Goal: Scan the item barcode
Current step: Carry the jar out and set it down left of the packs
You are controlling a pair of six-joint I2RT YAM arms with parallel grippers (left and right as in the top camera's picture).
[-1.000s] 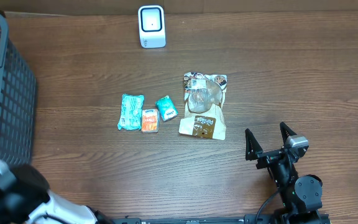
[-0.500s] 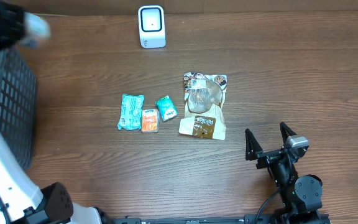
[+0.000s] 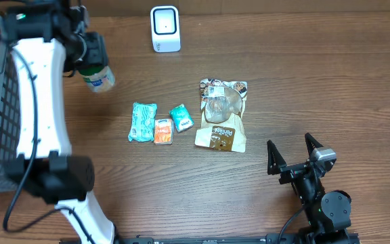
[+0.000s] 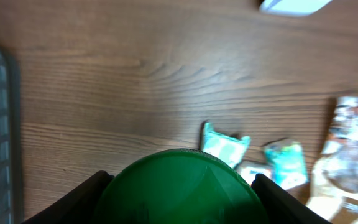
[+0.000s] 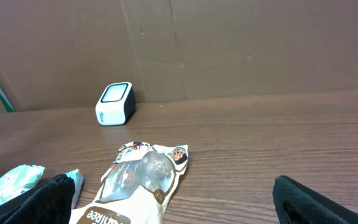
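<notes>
My left gripper point(image 3: 93, 66) hangs over the table's far left, shut on a green-lidded container point(image 3: 100, 78) with a white and teal label. In the left wrist view the green lid point(image 4: 179, 186) fills the bottom between both black fingers point(image 4: 89, 194). The white barcode scanner point(image 3: 165, 28) stands at the back centre, to the right of the held container; its edge point(image 4: 291, 5) shows at the top of the left wrist view. My right gripper point(image 3: 289, 145) rests open near the front right, with nothing between its fingers point(image 5: 48, 198).
A dark mesh basket point(image 3: 5, 108) stands at the left edge. Mid-table lie a teal packet point(image 3: 141, 121), an orange packet point(image 3: 162, 131), a small teal packet point(image 3: 181, 117) and a brown snack bag point(image 3: 223, 114). The bag point(image 5: 138, 180) lies just ahead of the right gripper.
My left arm has come down from the front left, over the basket, to the far left of the table, carrying the green-lidded container rightwards. The right arm has not moved.
</notes>
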